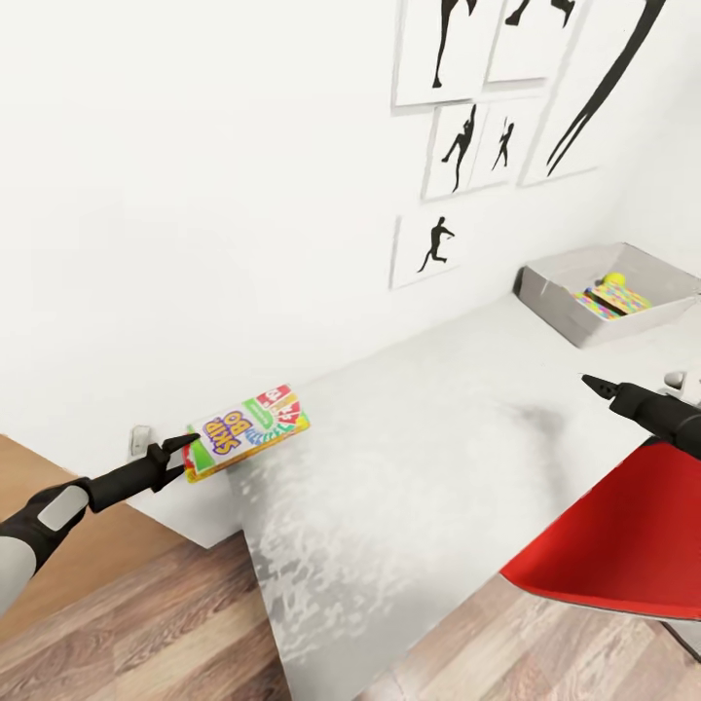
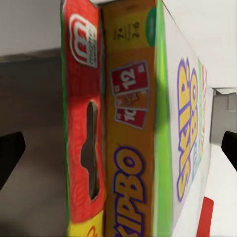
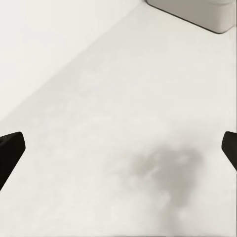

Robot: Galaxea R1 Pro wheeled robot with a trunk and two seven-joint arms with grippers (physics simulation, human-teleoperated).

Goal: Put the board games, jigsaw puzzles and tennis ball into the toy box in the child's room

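Note:
The SKIP BO board game (image 1: 250,426) is tilted at the left end of the table (image 1: 419,467), one end sticking out past the edge. My left gripper (image 1: 188,459) is open, its fingers straddling that end. In the left wrist view the game (image 2: 133,128) is edge-on between the fingers (image 2: 10,158), with a gap on each side. Far right, against the wall, the toy box (image 1: 560,312) holds the tennis ball (image 1: 613,281) and a jigsaw puzzle (image 1: 611,300). My right gripper (image 1: 596,387) hangs open over the table (image 3: 98,98), short of the toy box (image 3: 197,12).
A red chair (image 1: 613,545) stands at the table's front right, under my right arm. The white wall with framed silhouette pictures (image 1: 433,248) runs along the table's far side. Wooden floor (image 1: 146,623) lies left of the table.

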